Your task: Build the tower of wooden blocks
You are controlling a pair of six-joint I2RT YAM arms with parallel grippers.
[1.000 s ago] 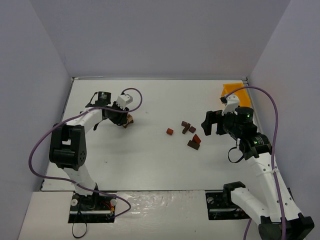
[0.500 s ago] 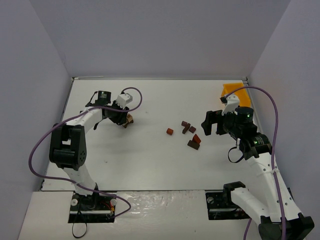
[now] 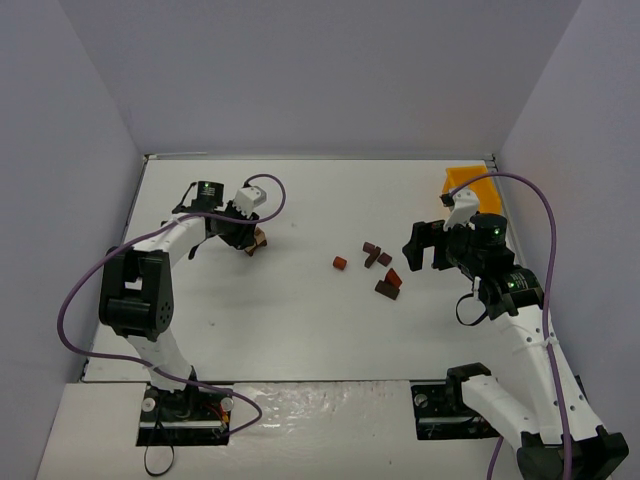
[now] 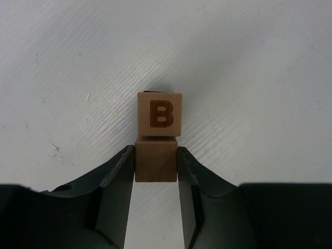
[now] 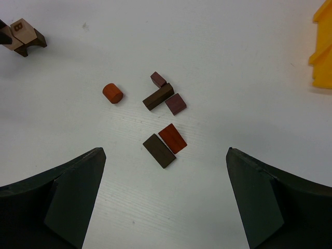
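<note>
The left claw point(image 4: 155, 153) is closed on a plain tan cube point(image 4: 155, 164), one dark finger point(image 4: 120, 171) flat against each side of it. Touching that cube's far face sits a second tan cube branded with a letter B point(image 4: 160, 113). The left wrist view does not settle whether the two are stacked or stand side by side.

From the right wrist camera, these pale cubes sit with a dark brown arched piece point(image 5: 34, 43) as a small tower point(image 5: 22, 35) at the far left of the white surface point(image 3: 300, 330).

The right claw point(image 5: 165, 151) hangs wide open, gripping nothing, above the loose wood blocks point(image 3: 377, 268), which lie well apart from the tower. Among them:
- an orange-red cylinder point(image 5: 112, 93) lies on its own to the left;
- a small maroon cube point(image 5: 158, 79) touches one end of a dark brown bar point(image 5: 158, 97);
- a purplish square block point(image 5: 176, 104) sits just beside the bar;
- a red wedge point(image 5: 172, 138) lies against a dark brown slab point(image 5: 159, 151).

A yellow bin point(image 5: 321, 46) shows at the right edge.
</note>
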